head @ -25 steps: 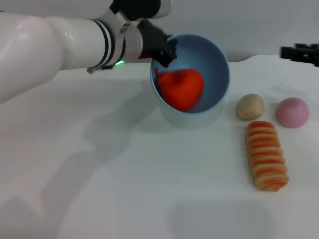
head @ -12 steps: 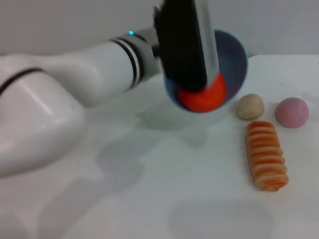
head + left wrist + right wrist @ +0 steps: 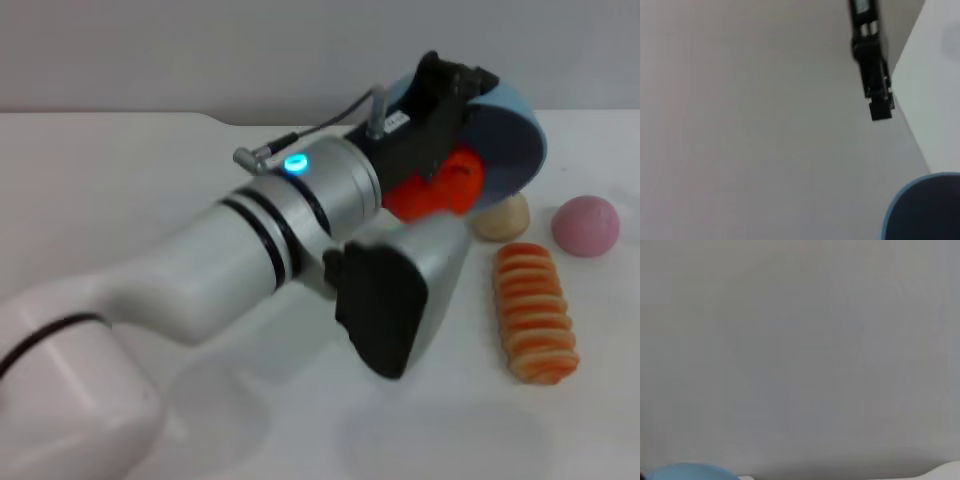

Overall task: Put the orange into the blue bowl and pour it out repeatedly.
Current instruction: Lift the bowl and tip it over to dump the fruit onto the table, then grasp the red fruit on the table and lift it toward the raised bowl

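My left gripper (image 3: pixel 455 85) is shut on the rim of the blue bowl (image 3: pixel 512 140) and holds it lifted off the table, tipped steeply on its side. The orange (image 3: pixel 445 185) sits at the bowl's lower edge, partly hidden behind my left wrist. The bowl's rim also shows in the left wrist view (image 3: pixel 925 205) and in the right wrist view (image 3: pixel 690 472). My right gripper (image 3: pixel 872 65) shows only far off in the left wrist view, parked by the table's edge.
A beige ball (image 3: pixel 503 217) lies just under the tipped bowl. A pink ball (image 3: pixel 586 225) lies to its right. A striped orange-and-cream bread roll (image 3: pixel 535 312) lies in front of them. My left forearm (image 3: pixel 260 250) crosses the middle of the white table (image 3: pixel 120 180).
My left arm has turned over and swung right, tipping the bowl from nearly upright to steeply on its side. The orange has rolled to the bowl's lower edge.
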`<state>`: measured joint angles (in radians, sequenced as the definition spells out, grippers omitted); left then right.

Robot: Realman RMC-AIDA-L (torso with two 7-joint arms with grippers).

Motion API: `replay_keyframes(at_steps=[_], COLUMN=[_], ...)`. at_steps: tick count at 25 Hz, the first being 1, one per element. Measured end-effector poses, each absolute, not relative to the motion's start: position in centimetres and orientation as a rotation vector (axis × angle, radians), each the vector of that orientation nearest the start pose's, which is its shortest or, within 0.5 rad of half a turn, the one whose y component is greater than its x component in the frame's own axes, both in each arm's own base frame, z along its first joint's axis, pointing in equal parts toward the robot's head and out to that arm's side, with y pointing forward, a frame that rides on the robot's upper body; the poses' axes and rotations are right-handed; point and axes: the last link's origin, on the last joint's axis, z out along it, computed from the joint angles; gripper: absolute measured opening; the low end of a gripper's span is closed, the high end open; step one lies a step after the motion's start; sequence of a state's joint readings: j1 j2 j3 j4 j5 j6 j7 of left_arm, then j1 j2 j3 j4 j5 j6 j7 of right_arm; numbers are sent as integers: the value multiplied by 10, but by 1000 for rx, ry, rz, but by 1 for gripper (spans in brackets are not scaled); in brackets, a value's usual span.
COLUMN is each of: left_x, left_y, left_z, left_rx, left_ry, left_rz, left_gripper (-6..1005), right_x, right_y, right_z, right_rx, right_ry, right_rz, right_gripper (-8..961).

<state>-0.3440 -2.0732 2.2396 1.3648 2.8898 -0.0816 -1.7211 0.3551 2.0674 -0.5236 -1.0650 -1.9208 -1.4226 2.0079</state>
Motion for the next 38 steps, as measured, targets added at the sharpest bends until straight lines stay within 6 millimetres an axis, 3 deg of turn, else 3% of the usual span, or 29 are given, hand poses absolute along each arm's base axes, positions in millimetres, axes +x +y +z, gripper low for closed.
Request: replay_keyframes(at_steps=[12, 21, 24, 25, 32, 34, 38], left_x=[-82, -81, -82, -82, -100, -101, -112], left_y=[301, 294, 312, 312, 354, 357, 379], left_z=[-111, -110, -101, -101, -94, -92, -87], left_rx=[-1624, -1576, -1758, -1758, -2123, -2145, -2341], left_ry=[1390, 1379, 1035, 1035, 326, 271, -87], left_rz=[23, -28, -125, -125, -273, -288, -366], left_gripper=[-1, 0, 0, 0, -1, -1, -1], right_x=[305, 306, 305, 305, 297, 295, 286], right_y=[338, 339, 340, 340, 341, 341, 338], right_z=[119, 120, 120, 121, 129, 130, 129], right_rx=[-2055, -2045, -2047, -2050, -2087, -2098, -2163], right_ry=[1167, 1154, 1149, 1147, 1083, 1064, 1021], right_rz=[809, 801, 802, 801, 777, 773, 770], right_gripper=[523, 523, 523, 523, 523, 523, 522])
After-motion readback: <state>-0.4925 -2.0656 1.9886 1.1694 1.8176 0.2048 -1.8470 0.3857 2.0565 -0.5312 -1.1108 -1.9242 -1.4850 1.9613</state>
